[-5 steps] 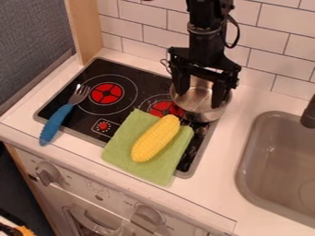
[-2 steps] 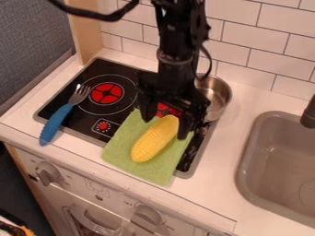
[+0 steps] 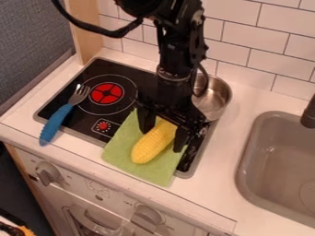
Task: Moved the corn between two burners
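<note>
Fingers (image 3: 146, 122) parted, one at either side of the corn (image 3: 146, 148); whether my inner faces touch it, I cannot tell. The corn lies aslant on the green cloth (image 3: 121, 144), its upper part between my fingers and its lower end projecting toward the front of the stove (image 3: 66, 115). The cloth overlaps the front edge of the cooktop and part of the counter (image 3: 215, 184). One red burner (image 3: 106, 93) lies well apart from the corn, beyond the cloth. A metal pot (image 3: 212, 99) rests at the far right corner; a blue-handled fork (image 3: 55, 123) lies along the left edge.

Step in hand, as I judge it: the grasp, with the transfer between burners yet to be made. Next move: I close squarely on the corn, lift it clear of the cloth, then carry it toward the space between the burners. An off-centre hold could let its heavier free end dip.
</note>
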Robot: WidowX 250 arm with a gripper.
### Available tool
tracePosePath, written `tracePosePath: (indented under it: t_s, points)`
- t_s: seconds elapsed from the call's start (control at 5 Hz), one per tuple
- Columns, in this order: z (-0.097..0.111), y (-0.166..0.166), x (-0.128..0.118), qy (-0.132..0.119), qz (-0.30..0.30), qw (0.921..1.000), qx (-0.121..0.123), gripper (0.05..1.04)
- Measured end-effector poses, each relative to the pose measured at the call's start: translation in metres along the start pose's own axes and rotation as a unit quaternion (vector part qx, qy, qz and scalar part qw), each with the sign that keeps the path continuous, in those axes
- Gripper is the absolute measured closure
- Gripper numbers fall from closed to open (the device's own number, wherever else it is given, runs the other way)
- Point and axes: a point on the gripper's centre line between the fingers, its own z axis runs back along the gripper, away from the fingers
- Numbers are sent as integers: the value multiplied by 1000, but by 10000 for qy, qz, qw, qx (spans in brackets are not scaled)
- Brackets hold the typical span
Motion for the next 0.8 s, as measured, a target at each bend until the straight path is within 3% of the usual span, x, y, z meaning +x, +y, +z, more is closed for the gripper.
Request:
tracePosePath:
  t_s: [0.4,0.6,0.8]
  points:
    - [-4,4,-2,12,96,9999,-38,137]
    - [-6,5,-4,36,100,9999,-27,429]
    - [-5,5,-3,28,103,9999,-21,471]
